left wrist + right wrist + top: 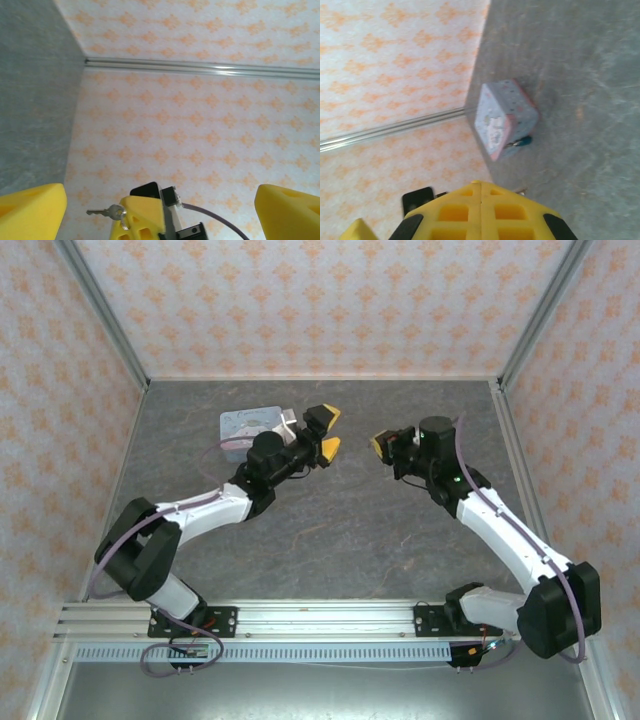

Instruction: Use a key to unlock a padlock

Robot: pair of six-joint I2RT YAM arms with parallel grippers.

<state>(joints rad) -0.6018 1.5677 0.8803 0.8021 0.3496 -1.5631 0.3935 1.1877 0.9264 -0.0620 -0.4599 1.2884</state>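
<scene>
Spread left gripper (328, 432) faces right gripper (379, 445) pinching the key (103, 212), level, tip leftward in left wrist view.

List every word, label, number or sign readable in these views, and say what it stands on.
None can be read.
The tin bears a pale cartoon print on one face, too blurred to show any lettering.
The padlock and the key are too small to show any markings.
</scene>
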